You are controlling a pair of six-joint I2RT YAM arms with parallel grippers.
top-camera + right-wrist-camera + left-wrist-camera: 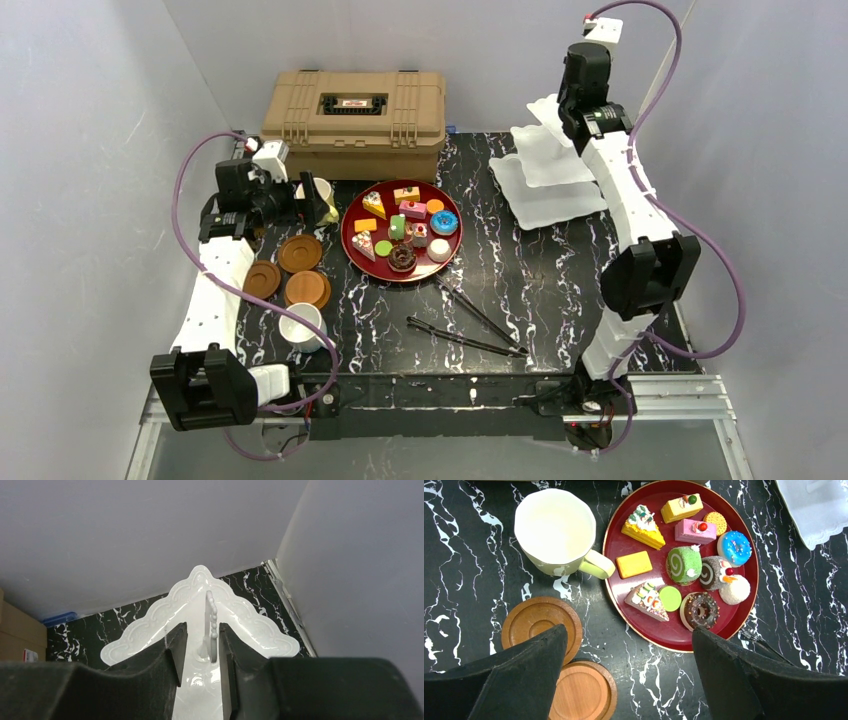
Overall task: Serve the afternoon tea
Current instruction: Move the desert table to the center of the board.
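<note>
Far right, white scalloped stand (548, 190) (three tiers), glossy, upright

Showed white shells (210, 300) on the long links of the left arm (226, 262) and the right arm (622, 190), with blocky black housings (203, 386) at the joints. Carried a purple cable (181, 190) looped out beside each arm and a small white camera box (270, 156) near each wrist. Ended in matte black: the left tool (628, 631) with two broad, wedge-shaped fingers (519, 680), the right tool (201, 630) with flat, square-edged fingers and a dark bulky body behind them.
</note>
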